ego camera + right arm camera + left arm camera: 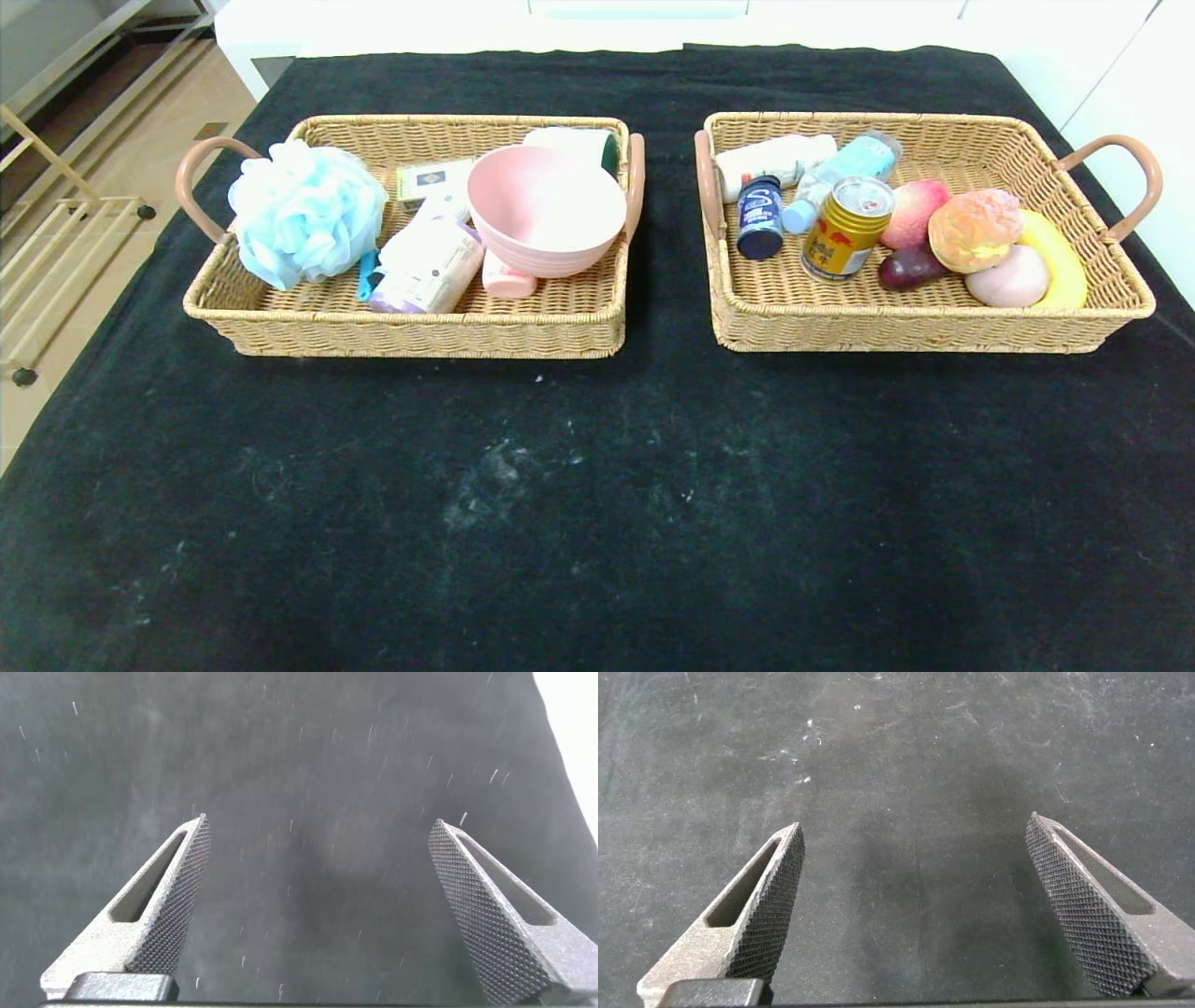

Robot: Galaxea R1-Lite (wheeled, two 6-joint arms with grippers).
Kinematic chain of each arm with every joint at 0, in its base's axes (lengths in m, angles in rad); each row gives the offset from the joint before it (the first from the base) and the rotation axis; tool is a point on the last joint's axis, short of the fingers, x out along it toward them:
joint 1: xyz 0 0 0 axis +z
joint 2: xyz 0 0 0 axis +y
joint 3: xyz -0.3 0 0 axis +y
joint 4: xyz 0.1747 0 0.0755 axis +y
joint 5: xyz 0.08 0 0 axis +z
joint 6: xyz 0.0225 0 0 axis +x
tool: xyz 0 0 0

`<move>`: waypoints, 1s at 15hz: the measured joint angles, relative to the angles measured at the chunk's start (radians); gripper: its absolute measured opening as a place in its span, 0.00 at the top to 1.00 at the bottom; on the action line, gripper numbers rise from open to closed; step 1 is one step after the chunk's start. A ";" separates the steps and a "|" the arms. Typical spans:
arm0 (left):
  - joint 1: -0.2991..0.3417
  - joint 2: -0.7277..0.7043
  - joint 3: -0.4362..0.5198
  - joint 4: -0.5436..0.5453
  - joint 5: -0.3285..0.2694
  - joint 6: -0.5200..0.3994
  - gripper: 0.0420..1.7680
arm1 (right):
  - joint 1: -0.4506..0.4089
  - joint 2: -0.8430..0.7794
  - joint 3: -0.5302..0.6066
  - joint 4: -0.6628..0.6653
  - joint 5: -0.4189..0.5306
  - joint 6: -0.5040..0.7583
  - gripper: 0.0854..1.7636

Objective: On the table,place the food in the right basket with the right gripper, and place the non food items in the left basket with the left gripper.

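Nearest the head camera lies only bare black cloth with whitish smudges on the worktop [597,523]; no loose item shows on it, and both arms are out of that view. Each wrist view looks down on that same cloth: the left pincer [915,905] stands wide open and empty, and the right pincer [318,905] likewise, gaping over bare fabric. The sorting looks done — the left basket [401,327] holds the light blue bath pouf [303,210], the pink bowl [546,219] and the white canister with a dark green cap [429,266] lying on its side, along with a few small packets. The right basket [934,327] holds the gold-and-red can [845,229], standing tilted, the dark blue jar [760,217] upright near its left wall, and the orange-brown bun [974,229] resting on other fruit-like pieces, beside a banana and two bottles. Should any piece need regrasping, I judge the pouf the lightest and softest, best pinched deep into its mesh; the bowl looks stiff and smooth, so its rim is the place to nip. The can probably has slick sides and dents easily — take it across the middle of the body. The bun looks squashy, so a gentle hold across its widest part suits it, and the jar's cylindrical body below the lid offers a firm grip.
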 joint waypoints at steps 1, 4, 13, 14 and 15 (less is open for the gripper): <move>0.000 0.000 0.000 0.000 0.001 -0.001 0.03 | 0.000 0.000 -0.004 0.001 0.005 0.011 0.04; 0.000 0.000 0.000 0.000 0.002 -0.003 0.03 | 0.000 0.000 -0.006 0.002 0.005 0.040 0.04; 0.000 0.000 0.001 -0.001 0.005 -0.008 0.03 | 0.000 0.000 -0.025 0.121 0.075 -0.013 0.03; 0.000 0.000 0.001 -0.001 0.004 -0.008 0.03 | 0.000 0.000 -0.025 0.121 0.075 -0.009 0.03; 0.000 0.000 0.001 0.000 0.005 -0.008 0.03 | 0.000 0.000 -0.026 0.122 0.075 -0.008 0.03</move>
